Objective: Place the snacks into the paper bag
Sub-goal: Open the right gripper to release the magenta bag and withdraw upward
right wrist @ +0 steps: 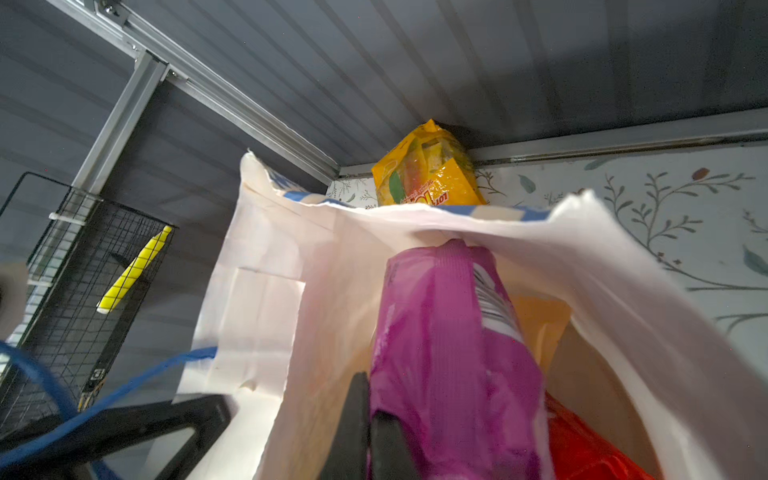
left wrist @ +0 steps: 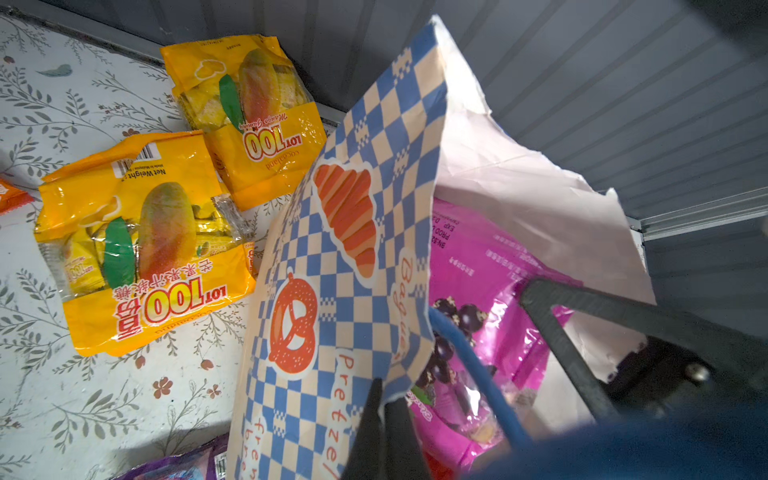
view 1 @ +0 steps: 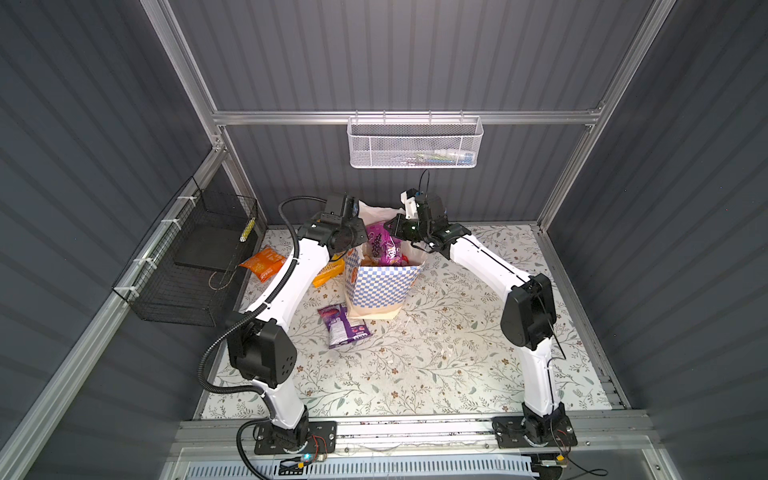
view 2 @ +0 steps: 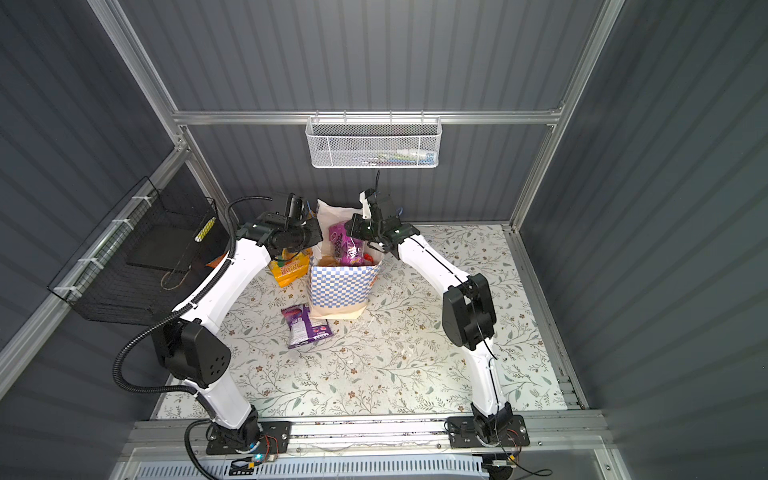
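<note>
Black and clamped tight, my left end effector (left wrist: 384,395) pinches the rim of the paper bag (left wrist: 291,257) at its checkered side wall, one finger outside the paper and one inside. My right end effector (right wrist: 370,395) is clenched as well, over the bag's open mouth. From its wrist view I read it as gripping the near edge of the magenta packet (right wrist: 449,332). That packet stands on end inside the bag, and in both top views I see its top poking above the rim. Next to it in the bag I make out a red packet (right wrist: 582,449) and a tan pouch (right wrist: 540,320). The bag stands on the floral worktop (view 1: 415,365), between my two arms. One yellow packet (left wrist: 158,249) lies flat just beside the bag's left wall, and a second yellow packet (left wrist: 257,120) lies behind that one, also left of the bag. A purple packet (view 1: 343,326) lies just in front of the bag's base. A small orange packet (view 1: 264,264) lies farther left of the bag, well apart from it, by the black wire basket (view 1: 195,266). A white mesh basket (view 1: 415,141) hangs on the wall behind and above the bag.
</note>
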Controlling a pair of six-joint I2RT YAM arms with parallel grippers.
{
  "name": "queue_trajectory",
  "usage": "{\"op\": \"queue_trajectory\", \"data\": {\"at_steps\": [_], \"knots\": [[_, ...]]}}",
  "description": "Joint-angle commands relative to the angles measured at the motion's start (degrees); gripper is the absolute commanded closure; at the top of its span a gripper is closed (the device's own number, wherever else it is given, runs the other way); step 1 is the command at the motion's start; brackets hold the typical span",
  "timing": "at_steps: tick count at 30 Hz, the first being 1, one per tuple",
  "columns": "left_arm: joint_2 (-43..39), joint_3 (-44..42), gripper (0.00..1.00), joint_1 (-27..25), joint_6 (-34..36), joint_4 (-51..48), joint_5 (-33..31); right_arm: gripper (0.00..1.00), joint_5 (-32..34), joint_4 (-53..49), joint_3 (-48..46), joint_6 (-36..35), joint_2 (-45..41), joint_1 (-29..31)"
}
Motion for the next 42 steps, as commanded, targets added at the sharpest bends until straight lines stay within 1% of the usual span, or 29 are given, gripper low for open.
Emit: {"op": "queue_trajectory", "data": {"at_steps": [1, 3, 6, 8, 9, 10, 13, 15, 18, 21, 24, 27, 29, 32, 33, 34, 35, 37, 38, 39, 41, 42], "knots": [[-0.8, 0.3, 1.0, 0.3, 1.1, -3.7, 0.0, 0.96, 0.5, -3.1, 5.0, 0.1, 2.3, 1.9], [-0.6, 0.3, 1.0, 0.4, 1.2, -3.7, -0.1, 0.89, -0.2, -5.3, 6.8, -1.5, 2.3, 2.3], [-0.2, 0.4, 1.0, 0.7, 1.1, -3.8, 0.0, 0.73, 0.3, -6.2, 6.8, -4.3, -1.5, 2.6], [-0.1, 0.2, 1.0, 0.8, 1.1, -3.8, -0.2, 0.56, 1.0, -7.6, 7.6, -6.9, -4.9, 2.7], [-0.1, 0.2, 1.0, 0.8, 1.1, -3.8, -0.3, 0.5, 0.8, -8.9, 8.6, -7.9, -6.0, 2.6], [0.0, 0.2, 1.0, 0.9, 1.1, -3.8, -0.4, 0.41, 1.1, -10.9, 10.4, -9.3, -7.2, 2.5], [0.1, 0.1, 1.0, 1.2, 1.1, -3.8, -0.4, 0.23, 1.4, -18.8, 16.3, -12.5, -9.9, 1.7], [0.2, 0.2, 1.0, 1.3, 1.0, -3.8, -0.3, 0.14, 2.5, -22.7, 18.5, -14.6, -12.1, 0.7], [0.1, 0.2, 1.0, 1.4, 0.9, -3.8, -0.1, 0.01, 6.3, -24.1, 14.8, -16.6, -17.4, -1.5], [-0.2, 0.1, 1.0, 1.4, 0.8, -3.6, 0.2, 0.01, 8.2, -22.3, 7.0, -15.9, -22.1, -4.9], [-0.3, 0.0, 1.0, 1.4, 0.7, -3.6, 0.2, 0.01, 9.8, -18.2, -1.7, -14.0, -25.4, -7.0], [-0.2, 0.0, 1.0, 1.4, 0.7, -3.6, 0.3, 0.01, 7.1, -14.8, -7.2, -12.4, -25.5, -7.5], [-0.2, 0.0, 1.0, 1.4, 0.8, -3.6, 0.2, 0.03, 4.7, -14.3, -7.7, -11.1, -24.0, -7.5], [0.0, 0.0, 1.0, 1.4, 0.8, -3.7, 0.0, 0.11, 1.7, -12.9, -7.9, -9.1, -20.9, -7.5], [0.1, 0.1, 1.0, 1.4, 0.9, -3.7, 0.0, 0.16, 0.2, -12.2, -7.6, -8.3, -19.8, -7.5], [0.1, 0.0, 1.0, 1.4, 0.9, -3.6, 0.0, 0.25, -2.6, -11.7, -7.2, -7.8, -18.8, -7.5], [0.2, 0.1, 1.0, 1.4, 1.0, -3.6, 0.1, 0.39, -6.2, -9.7, -6.8, -7.8, -17.9, -7.4], [0.4, 0.2, 1.0, 1.4, 1.2, -3.7, 0.1, 0.81, -13.8, -7.0, -5.4, -8.6, -16.7, -7.4], [0.4, 0.2, 1.0, 1.5, 1.2, -3.7, 0.1, 0.97, -15.4, -6.5, -5.0, -8.9, -16.7, -7.4], [0.5, 0.3, 1.0, 1.5, 1.4, -3.6, 0.3, 1.0, -16.2, -5.6, -5.4, -9.3, -17.6, -7.5], [0.7, 0.5, 1.0, 1.7, 1.6, -3.5, 1.0, 1.0, -15.1, -2.6, -8.5, -9.7, -21.0, -7.6], [0.8, 0.8, 1.0, 2.0, 1.6, -3.5, 2.4, 1.0, -14.5, -0.6, -10.9, -9.4, -23.1, -7.9]]}}
